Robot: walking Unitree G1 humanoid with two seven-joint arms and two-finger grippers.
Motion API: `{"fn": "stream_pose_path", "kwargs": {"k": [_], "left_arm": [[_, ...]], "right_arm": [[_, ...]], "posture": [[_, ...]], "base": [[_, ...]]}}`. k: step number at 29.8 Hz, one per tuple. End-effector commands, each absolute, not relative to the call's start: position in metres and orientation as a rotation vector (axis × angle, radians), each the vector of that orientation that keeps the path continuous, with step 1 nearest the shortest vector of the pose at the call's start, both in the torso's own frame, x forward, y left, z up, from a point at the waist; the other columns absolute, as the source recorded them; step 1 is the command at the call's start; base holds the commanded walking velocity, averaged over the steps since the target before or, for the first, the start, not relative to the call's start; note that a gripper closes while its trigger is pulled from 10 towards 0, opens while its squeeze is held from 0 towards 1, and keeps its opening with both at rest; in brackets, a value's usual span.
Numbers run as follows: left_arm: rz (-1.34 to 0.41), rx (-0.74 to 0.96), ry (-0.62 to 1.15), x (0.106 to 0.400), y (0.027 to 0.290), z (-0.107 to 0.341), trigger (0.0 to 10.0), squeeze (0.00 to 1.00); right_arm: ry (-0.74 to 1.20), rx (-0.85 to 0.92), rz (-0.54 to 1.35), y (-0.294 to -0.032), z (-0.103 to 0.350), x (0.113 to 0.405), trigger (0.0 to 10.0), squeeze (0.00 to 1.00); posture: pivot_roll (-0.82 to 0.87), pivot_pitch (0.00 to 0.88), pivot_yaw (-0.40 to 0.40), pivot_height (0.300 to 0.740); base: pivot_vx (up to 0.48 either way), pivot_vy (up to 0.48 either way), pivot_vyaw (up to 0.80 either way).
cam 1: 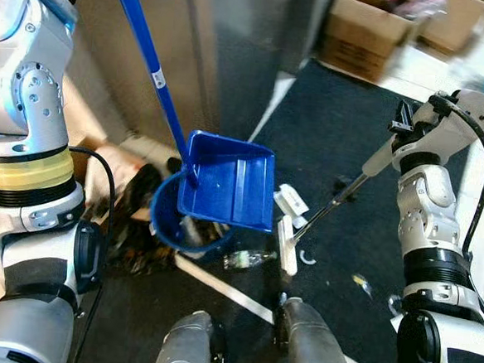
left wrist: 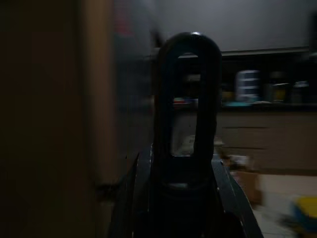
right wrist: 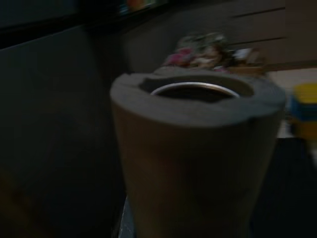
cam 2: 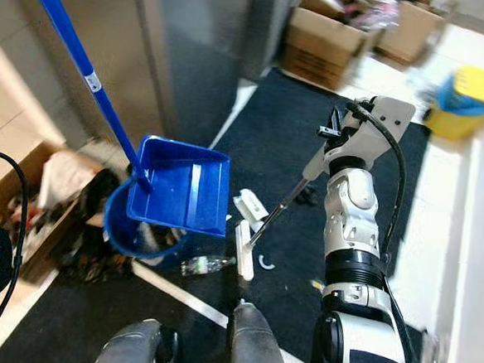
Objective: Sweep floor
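A blue dustpan [cam 1: 229, 181] on a long blue handle [cam 1: 151, 59] hangs tilted over a round blue bin [cam 1: 163, 217]. In the left wrist view, the handle's looped end [left wrist: 190, 99] stands between my left gripper's fingers [left wrist: 141, 198], which are shut on it. My right gripper [cam 1: 401, 128] is shut on the grey grip [right wrist: 198, 148] of a small broom. Its metal shaft [cam 1: 332, 204] slants down to a white head [cam 1: 287, 247] resting on the black mat [cam 1: 345, 139]. A white scrap [cam 1: 290, 200] lies just beyond the head, a clear bottle [cam 1: 245, 258] beside the bin.
A steel fridge [cam 1: 235, 48] rises behind the bin. An open box holding a black bag [cam 1: 135, 224] sits left of the bin. Cardboard boxes [cam 1: 364, 32] stand at the mat's far end, a yellow bucket [cam 2: 468, 102] on the tiles to the right. Small bits [cam 1: 360, 281] dot the mat.
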State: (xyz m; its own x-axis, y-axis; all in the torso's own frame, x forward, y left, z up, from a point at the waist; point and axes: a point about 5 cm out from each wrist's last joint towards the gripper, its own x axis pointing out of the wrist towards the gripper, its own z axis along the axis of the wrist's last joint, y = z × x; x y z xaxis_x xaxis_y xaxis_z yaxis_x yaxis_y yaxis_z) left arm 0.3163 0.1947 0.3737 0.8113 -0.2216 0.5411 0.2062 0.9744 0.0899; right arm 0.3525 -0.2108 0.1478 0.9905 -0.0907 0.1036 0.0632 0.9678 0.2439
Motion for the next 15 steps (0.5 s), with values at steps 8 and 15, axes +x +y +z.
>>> {"fn": "stream_pose_path", "kwargs": {"k": [8, 15], "left_arm": [[-0.241, 0.019, -0.622, 0.3113, 0.1923, 0.3783, 10.0, 0.00], [-0.235, 0.021, -0.606, 0.3137, 0.1931, 0.3740, 10.0, 0.00]], "right_arm": [[-0.127, 0.245, -0.074, -0.2110, 0.1482, 0.3519, 10.0, 0.00], [-0.126, 0.245, -0.070, -0.2107, 0.1476, 0.3517, 10.0, 0.00]], "posture": [[0.02, 0.065, 0.011, 0.740], [0.02, 0.064, 0.011, 0.740]], "base": [[0.000, 0.000, -0.76], [0.000, 0.000, -0.76]]}}
